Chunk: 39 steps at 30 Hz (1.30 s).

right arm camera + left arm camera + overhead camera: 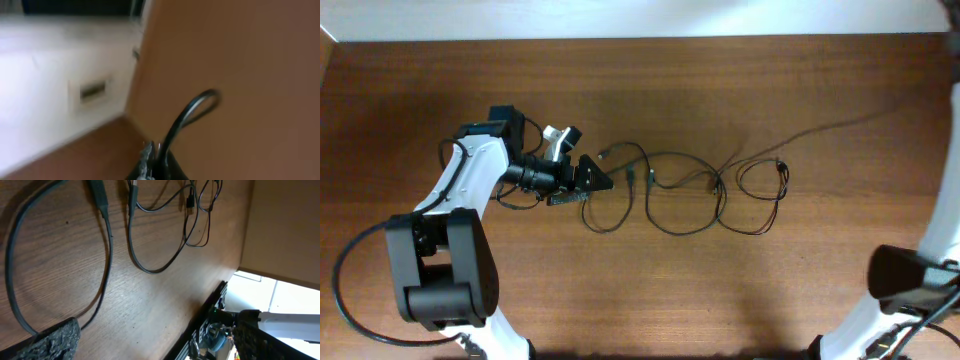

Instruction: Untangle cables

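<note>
cables [685, 190]: thin black round-section cords, limp, lying in overlapping loops mid-table, roughly centre and just right of the left gripper [592, 180]. One big rounded loop sits in the middle and a smaller one at the left end below the gripper. A small oval loop [762, 180] closes the right end, with a plug on its rim. One strand trails off toward the far right edge. Left wrist view shows smooth matte jackets and slim moulded plug bodies [98, 196] inline near the top; strands cross further out, and I can't tell which goes over which. All but one strand, held up by the right gripper, lies flat on the table [770, 295], brown wood veneer with fine straight grain and a low sheen. Left gripper: jaws spread wide, nothing clamped between them. Near finger pad [55, 341] is black with a rough pitted texture. One cord curves right up to its tip; contact can't be confirmed. The other finger [257, 341] is black with a ribbed surface, well apart, seen past the table edge. Left arm [470, 175] has white shells and black joints and reaches in from the lower left. Right arm [905, 275] is moving fast, reaching up along the right edge, holding up one of the cords. Right gripper: wrist view is blurred, showing a thicker black cable loop [192, 112] against a brown surface, and the jaws are shut.
</note>
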Available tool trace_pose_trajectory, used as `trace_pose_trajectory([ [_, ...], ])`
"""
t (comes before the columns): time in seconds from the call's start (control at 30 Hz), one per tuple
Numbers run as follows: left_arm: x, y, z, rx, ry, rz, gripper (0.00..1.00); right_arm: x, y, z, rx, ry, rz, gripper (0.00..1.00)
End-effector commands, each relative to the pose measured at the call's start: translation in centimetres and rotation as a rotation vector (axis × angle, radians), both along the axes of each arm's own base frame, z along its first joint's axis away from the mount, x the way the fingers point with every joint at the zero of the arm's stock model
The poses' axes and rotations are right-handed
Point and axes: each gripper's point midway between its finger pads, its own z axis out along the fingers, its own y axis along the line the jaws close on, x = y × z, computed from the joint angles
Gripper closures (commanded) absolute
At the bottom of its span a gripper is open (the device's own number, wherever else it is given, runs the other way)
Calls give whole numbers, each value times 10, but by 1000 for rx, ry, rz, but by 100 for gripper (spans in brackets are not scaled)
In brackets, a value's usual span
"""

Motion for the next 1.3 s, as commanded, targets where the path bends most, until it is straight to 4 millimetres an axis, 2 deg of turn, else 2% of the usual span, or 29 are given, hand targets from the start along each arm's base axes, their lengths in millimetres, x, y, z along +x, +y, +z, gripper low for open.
trace_pose_trajectory([
  [0.0,1,0,-1,0,-12,-9,1,27,9,-86,189,195,382,96],
  [0.03,1,0,-1,0,-12,-9,1,29,19,-130,230,319,516,96],
  [0.07,1,0,-1,-1,-12,-9,1,25,11,-148,242,358,485,96],
  [0.13,4,-1,1,-16,3,16,1,21,1,-166,235,399,427,96],
  [0.23,5,-2,2,-22,60,65,1,23,1,-170,240,391,419,96],
  [0.27,20,-4,5,-45,9,87,1,22,1,-170,245,387,415,96],
  [0.33,45,-10,14,-99,38,198,1,22,1,-170,284,353,390,96],
  [0.37,53,-12,11,-75,66,251,8,22,1,-171,305,336,376,96],
  [0.4,64,-13,-5,34,160,386,12,21,1,-172,331,320,359,96],
  [0.43,68,-22,-19,144,215,492,12,20,2,-173,351,310,348,96],
  [0.47,70,-38,-22,179,212,517,11,19,3,-175,359,313,347,96],
  [0.57,78,-105,-13,169,83,487,11,18,4,-176,365,321,349,96],
  [0.63,74,-142,-12,214,19,519,12,17,4,-177,367,325,347,96],
  [0.73,61,-168,-17,273,11,610,11,16,5,-179,399,309,328,96],
  [0.77,63,-177,-17,272,-20,645,16,16,7,-179,415,297,328,96],
  [0.8,71,-192,-10,240,-94,654,27,17,10,-180,427,294,345,96],
  [0.83,77,-202,-6,213,-143,660,41,18,12,-181,435,294,356,96],
  [0.87,89,-218,0,162,-231,690,60,17,12,-182,439,299,356,96],
  [0.93,102,-229,-3,135,-306,736,80,16,13,-183,443,306,355,96],
  [1.07,113,-252,-39,72,-316,711,85,16,15,-184,450,308,360,96],
  [1.1,112,-257,-50,56,-303,688,90,16,15,-184,450,308,360,96],
  [1.13,109,-263,-64,50,-279,658,99,16,15,-184,450,308,360,96],
  [1.23,104,-247,-86,135,-229,659,100,16,14,-184,450,308,360,96],
  [1.27,105,-237,-94,173,-206,669,100,15,15,-184,450,309,360,96],
])
